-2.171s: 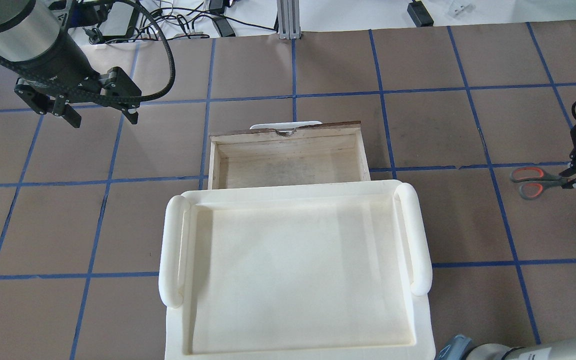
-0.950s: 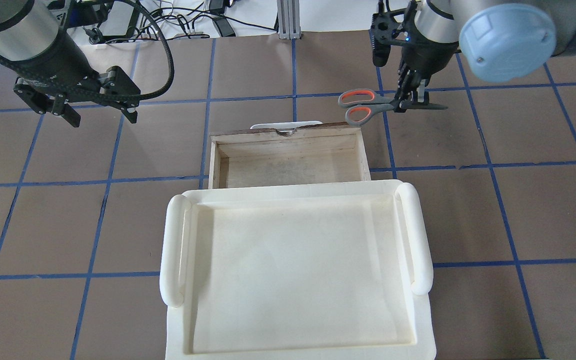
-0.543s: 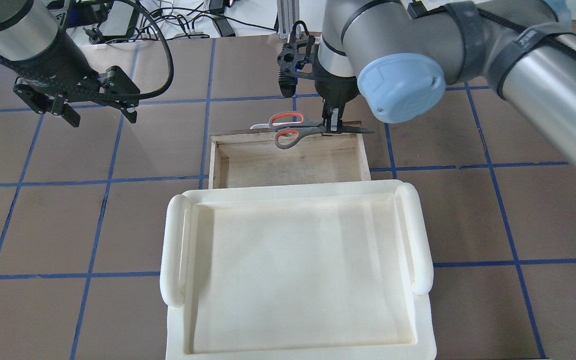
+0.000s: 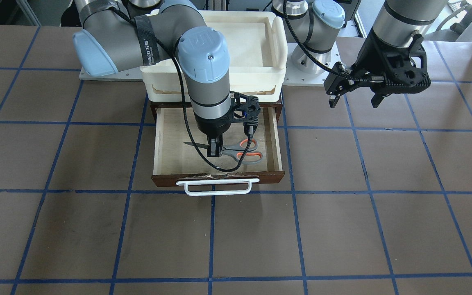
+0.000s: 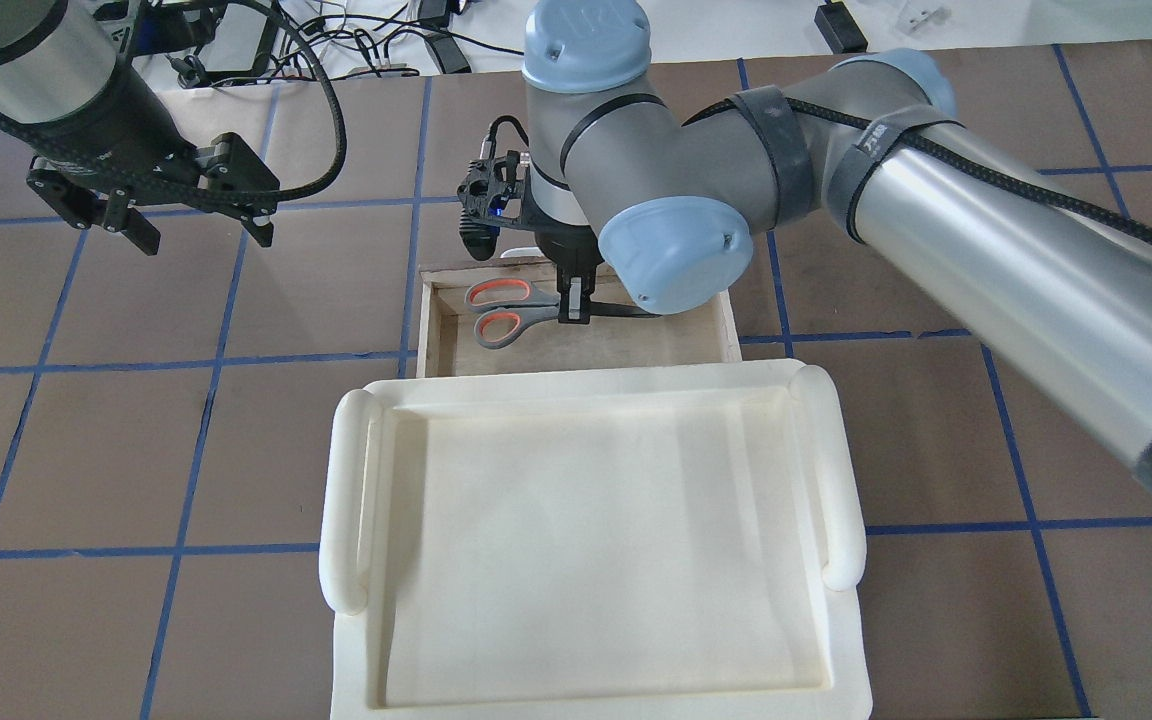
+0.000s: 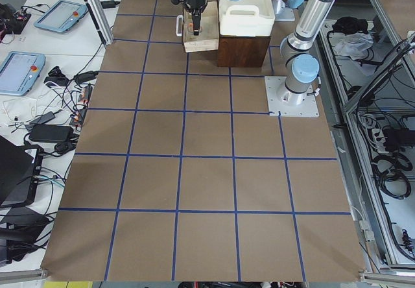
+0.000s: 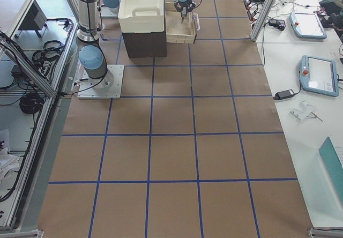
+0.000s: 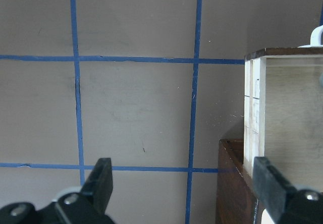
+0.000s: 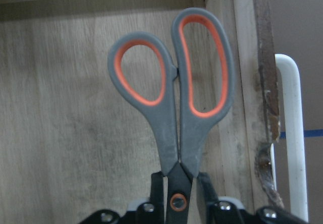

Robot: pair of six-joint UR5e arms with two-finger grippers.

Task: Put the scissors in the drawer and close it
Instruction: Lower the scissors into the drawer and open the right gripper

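- The right gripper (image 4: 214, 152), its jaws closed to a narrow pinch, grips the scissors (image 4: 244, 153) near the pivot. It holds them low inside the open drawer (image 4: 166, 143); whether they touch its floor cannot be told.
- Progress, as a judgement: the scissors are within the drawer but not yet released. Letting go, lifting clear and pushing the drawer shut remain.
- The left gripper (image 4: 352, 99) hangs wide open and empty, well apart from the drawer.
- Scissors: slim black blades and smooth grey oval handles lined orange-red.
- Drawer: a shallow box of pale grained plywood, with a chipped dark-brown front and a white wire handle (image 4: 217, 189).
- A cream plastic tray (image 5: 841, 480) with rounded grips sits above.
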